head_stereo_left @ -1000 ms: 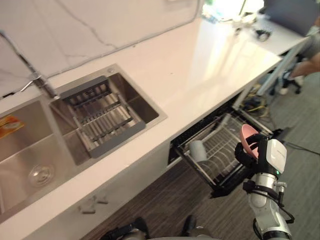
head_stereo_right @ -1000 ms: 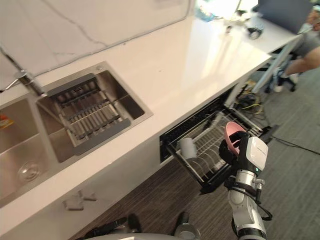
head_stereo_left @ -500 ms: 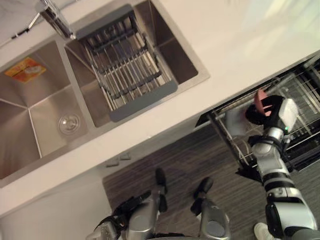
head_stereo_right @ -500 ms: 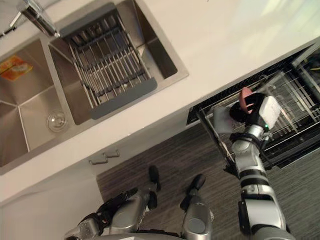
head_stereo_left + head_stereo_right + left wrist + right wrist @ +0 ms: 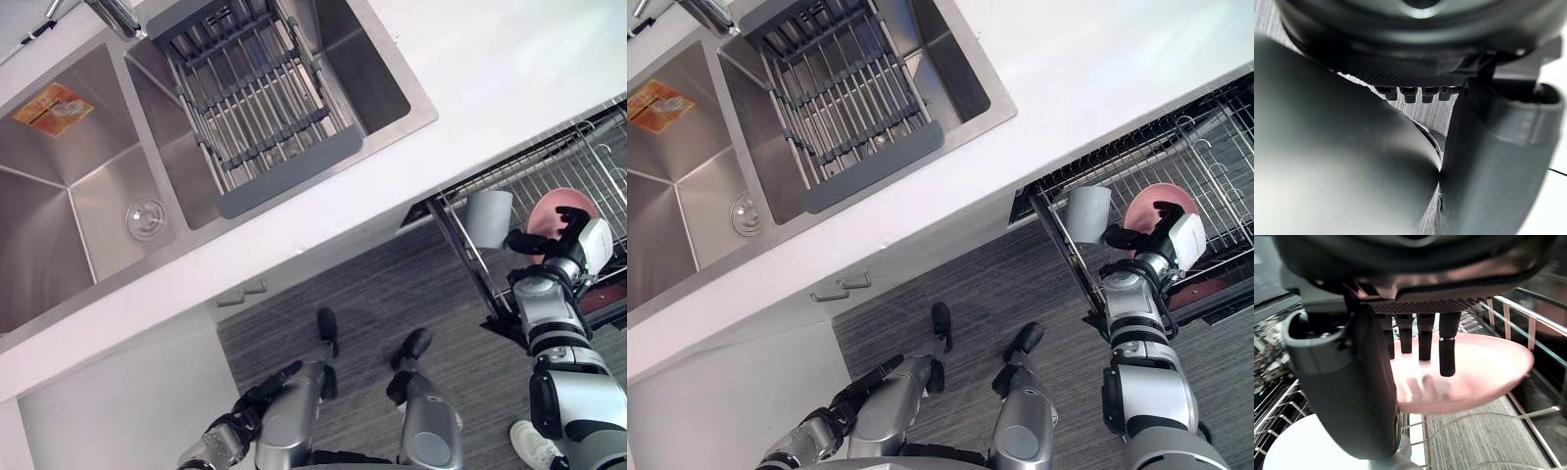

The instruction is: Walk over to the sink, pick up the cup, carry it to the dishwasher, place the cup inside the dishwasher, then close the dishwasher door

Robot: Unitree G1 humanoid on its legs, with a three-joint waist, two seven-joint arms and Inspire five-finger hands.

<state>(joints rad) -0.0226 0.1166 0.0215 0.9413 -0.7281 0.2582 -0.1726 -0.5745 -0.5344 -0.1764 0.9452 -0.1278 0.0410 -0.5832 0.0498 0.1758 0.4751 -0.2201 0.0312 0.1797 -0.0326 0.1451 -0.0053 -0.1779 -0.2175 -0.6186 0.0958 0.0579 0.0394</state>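
The cup (image 5: pixel 551 204) is pink, the mug (image 5: pixel 489 213) left of it pale grey. The floor (image 5: pixel 392 304) is dark grey with fine stripes, the countertop (image 5: pixel 509 59) white, the sink (image 5: pixel 88 196) steel-grey with an orange sticker (image 5: pixel 54 108).

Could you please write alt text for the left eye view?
The robot's right hand opens over a pink cup in the pulled-out dishwasher rack, beside a pale cup already in it. Along the white counter, a steel sink holds a drainer.

A kitchen: steel sink (image 5: pixel 108 196), white counter (image 5: pixel 509 69), dishwasher rack (image 5: pixel 1205 166).
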